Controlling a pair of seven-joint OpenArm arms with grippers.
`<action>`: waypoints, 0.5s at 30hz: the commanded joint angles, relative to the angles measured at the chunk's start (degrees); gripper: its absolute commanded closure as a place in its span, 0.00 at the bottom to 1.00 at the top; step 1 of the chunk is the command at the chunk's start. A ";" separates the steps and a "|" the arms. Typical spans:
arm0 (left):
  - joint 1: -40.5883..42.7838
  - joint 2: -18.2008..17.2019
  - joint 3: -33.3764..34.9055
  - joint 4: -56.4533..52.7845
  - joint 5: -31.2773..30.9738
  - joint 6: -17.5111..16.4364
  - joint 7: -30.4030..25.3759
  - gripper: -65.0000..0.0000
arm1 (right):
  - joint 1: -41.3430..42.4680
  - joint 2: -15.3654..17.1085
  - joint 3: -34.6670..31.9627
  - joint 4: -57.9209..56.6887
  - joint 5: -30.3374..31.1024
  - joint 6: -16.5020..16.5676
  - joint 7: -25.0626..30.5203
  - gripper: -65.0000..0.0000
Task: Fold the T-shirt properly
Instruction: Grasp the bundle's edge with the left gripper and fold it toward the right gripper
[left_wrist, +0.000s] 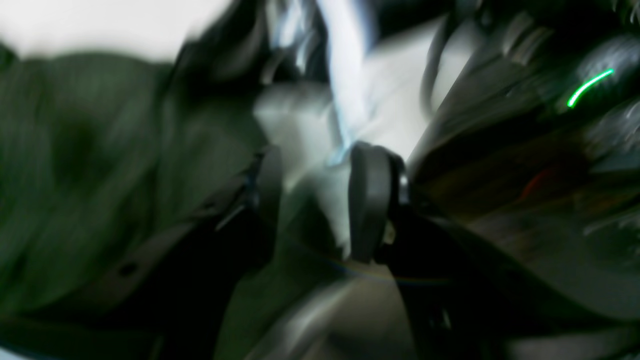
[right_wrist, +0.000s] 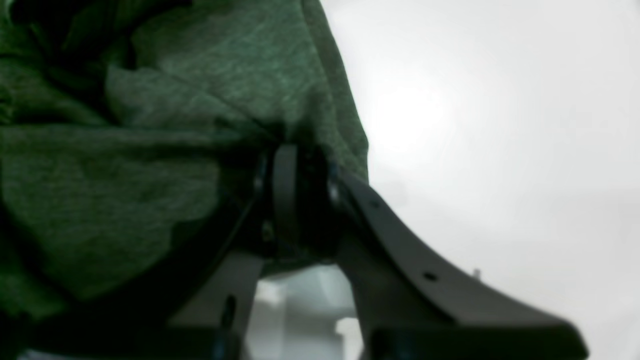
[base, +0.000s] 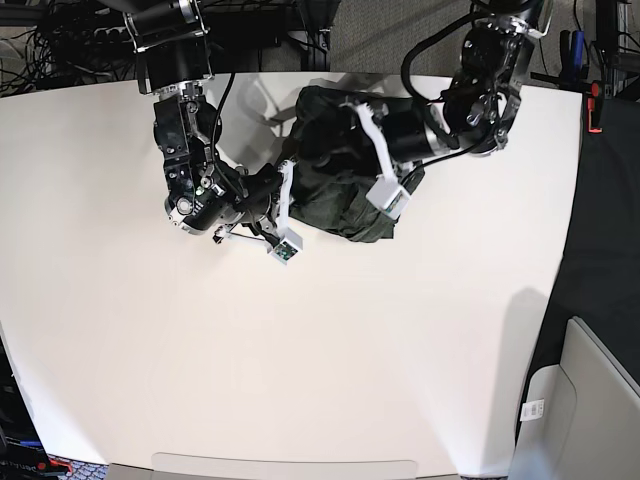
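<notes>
The T-shirt (base: 335, 175) lies bunched at the far middle of the white table (base: 300, 360), between both arms. The right gripper (right_wrist: 300, 165) pinches a fold at the shirt's edge. The left gripper (left_wrist: 312, 200) is over the shirt, jaws part shut, fabric lying below it.

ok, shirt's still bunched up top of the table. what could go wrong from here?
1. The right claw is shut on a thin fold of the T-shirt. It may have pinched several layers, so a pull could drag the whole heap instead of spreading it.
2. The left claw is part shut over the pile, and its view is blurred. A grab now could miss the hem.
3. Both arms crowd the shirt near the table far edge, so they could collide.
</notes>
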 joint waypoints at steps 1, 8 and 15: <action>0.74 -1.71 -0.68 -0.53 2.45 0.90 0.13 0.69 | 1.44 -0.29 0.06 0.94 0.53 0.25 0.75 0.92; 5.13 -1.71 0.81 -0.71 16.25 0.90 -3.83 0.69 | 1.53 -0.11 0.06 0.94 0.61 0.25 0.75 0.92; 8.65 -1.89 1.34 1.66 24.43 0.99 -3.83 0.69 | 1.53 -0.02 0.06 0.94 0.61 0.25 0.75 0.92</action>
